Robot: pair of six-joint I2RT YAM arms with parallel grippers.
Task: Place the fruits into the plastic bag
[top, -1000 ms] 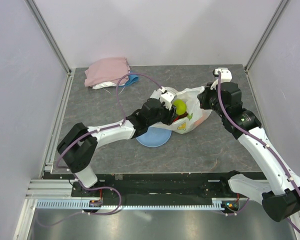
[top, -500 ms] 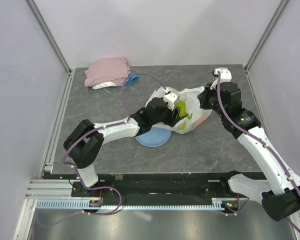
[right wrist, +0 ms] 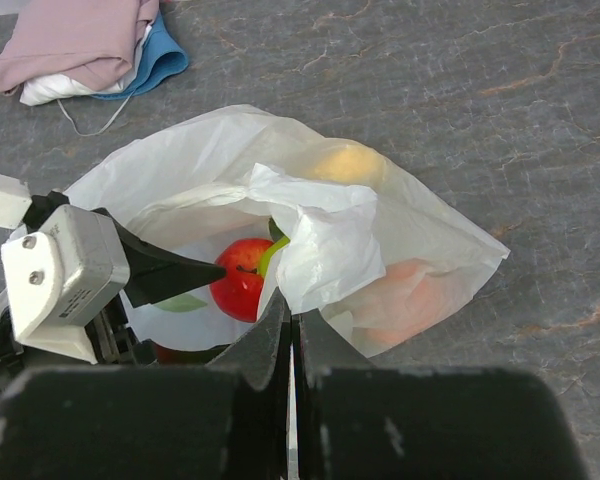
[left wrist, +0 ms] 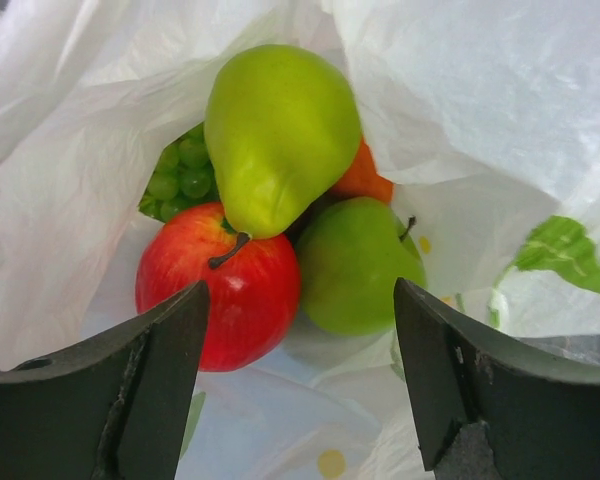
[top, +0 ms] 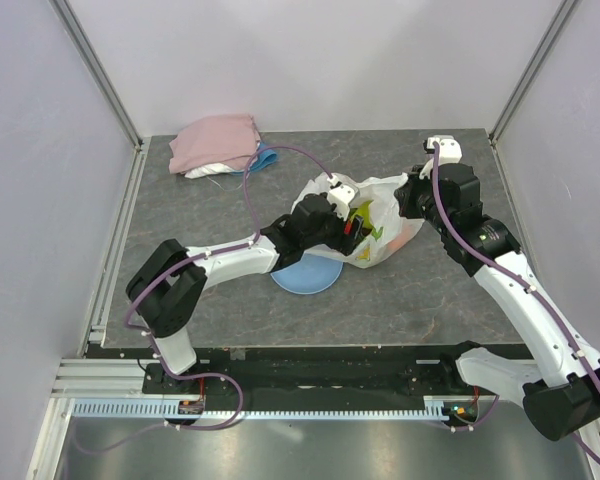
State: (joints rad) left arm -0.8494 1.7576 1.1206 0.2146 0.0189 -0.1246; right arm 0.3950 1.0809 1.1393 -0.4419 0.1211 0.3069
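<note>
My left pincer (left wrist: 300, 296) spread open inside plastic bag (right wrist: 432, 226) mouth, over pear (left wrist: 275, 130); right pincer (right wrist: 292, 322) clamped on plastic bag rim.

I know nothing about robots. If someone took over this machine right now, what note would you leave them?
Left gripper: open, empty, inside the plastic bag.
Right gripper: shut on the bag's rim, holding it open.
In the bag: pear, red apple, green apple, grapes, orange.
Done: no fruit shows outside the bag.
Left: probably withdraw the left arm, release the rim.
</note>
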